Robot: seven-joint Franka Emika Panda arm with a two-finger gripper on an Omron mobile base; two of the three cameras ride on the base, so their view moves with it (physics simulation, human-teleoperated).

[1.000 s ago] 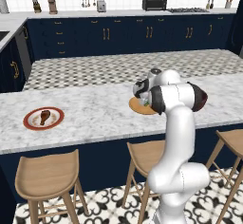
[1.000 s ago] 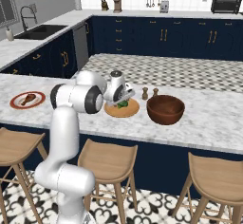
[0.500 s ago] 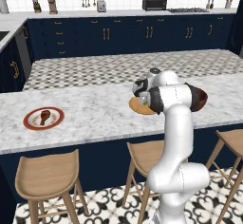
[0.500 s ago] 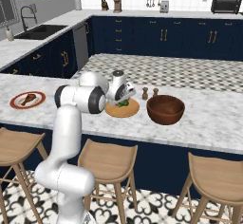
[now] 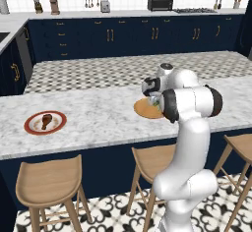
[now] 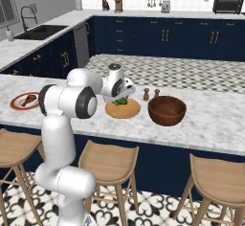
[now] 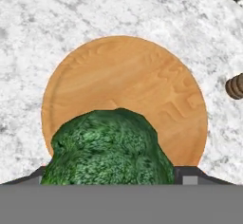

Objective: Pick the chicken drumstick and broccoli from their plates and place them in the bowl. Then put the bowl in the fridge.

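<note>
Where the marble counter (image 6: 201, 124) carries the round tan wooden plate (image 7: 142, 90), the bumpy dark green broccoli (image 7: 107, 149) sits between the gripper (image 6: 125, 95) fingers; whether they clamp it, I cannot tell. The deep brown bowl (image 6: 166, 110) stands just beside.

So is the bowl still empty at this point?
Empty as far as visible: the bowl shows only its dark inside; the broccoli is over the tan plate, the drumstick on its red-rimmed plate.

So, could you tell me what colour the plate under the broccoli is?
Plain tan wood-grain plate, clearest in the hand view.
</note>
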